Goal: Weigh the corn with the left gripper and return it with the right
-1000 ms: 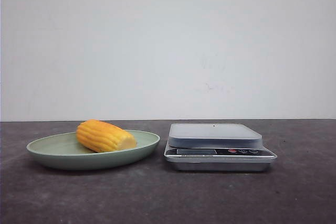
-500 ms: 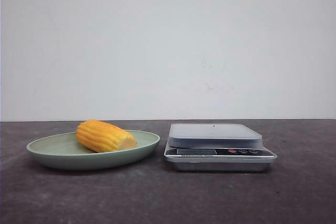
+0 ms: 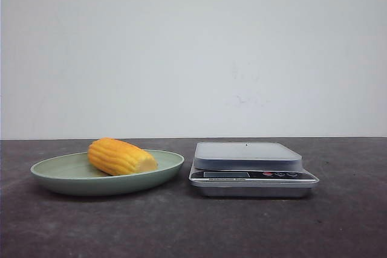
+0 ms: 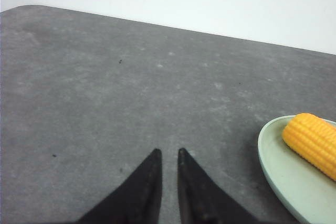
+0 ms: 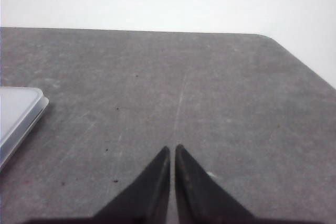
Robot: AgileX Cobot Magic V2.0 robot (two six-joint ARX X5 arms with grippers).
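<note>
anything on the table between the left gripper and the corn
Only bare grey table and the near rim of the green plate holding the corn. The left wrist view shows this, with the left gripper off to the side.

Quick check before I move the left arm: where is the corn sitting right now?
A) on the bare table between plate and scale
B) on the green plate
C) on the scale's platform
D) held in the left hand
B: the corn lies on the green plate, left of the scale, whose platform carries nothing; the left hand holds nothing, its fingers nearly together over bare table beside the plate.
</note>
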